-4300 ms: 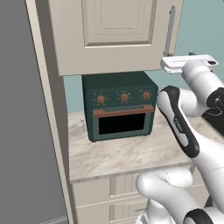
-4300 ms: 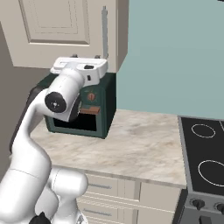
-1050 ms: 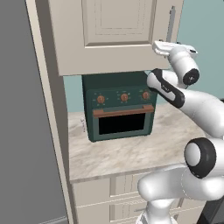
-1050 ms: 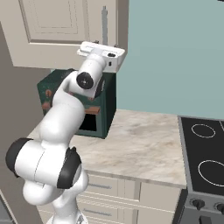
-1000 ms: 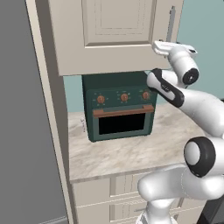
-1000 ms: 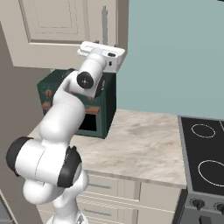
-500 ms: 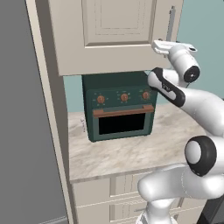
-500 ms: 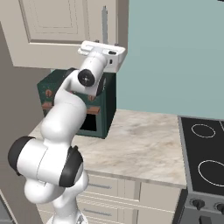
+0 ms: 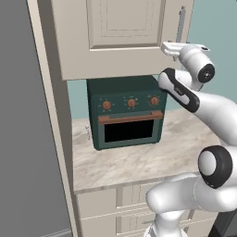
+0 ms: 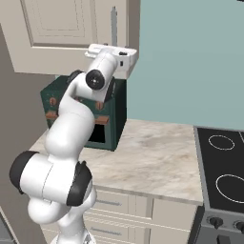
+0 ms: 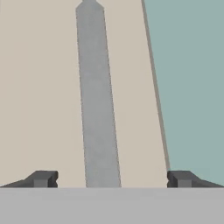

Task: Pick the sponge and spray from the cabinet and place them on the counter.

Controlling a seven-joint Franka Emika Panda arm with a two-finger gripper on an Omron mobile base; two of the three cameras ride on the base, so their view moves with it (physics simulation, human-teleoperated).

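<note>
The gripper [image 11: 112, 178] stands wide open, its two dark fingertips [image 11: 42, 178] set far apart at the bottom of the hand view, with the long grey bar handle [image 11: 97, 96] of the cabinet [image 11: 39, 87] running upright between them. The handle lies a little closer to the left tip than to the right one, and neither tip can be seen touching it, so the gripper holds nothing. In the left base view the white hand [image 9: 178, 47] is raised to the lower end of the handle [image 9: 180, 24], at the bottom right corner of the closed, raised-panel cabinet door [image 9: 122, 34]. The right base view shows the same hand [image 10: 114, 53] just under the handle [image 10: 114, 26], against the lower edge of the cabinet [image 10: 66, 33], with the teal wall [image 10: 190, 57] to its right. The cabinet door is shut, so the sponge and the spray are hidden from sight and their place cannot be told. Below the cabinet a dark green oven [image 9: 127, 111] sits on the marbled counter [image 9: 152, 157], toward the back against the wall. In the right base view the counter [image 10: 157, 157] stretches from the oven [image 10: 102, 119] to a black cooktop [image 10: 224, 167] at the right edge.
</note>
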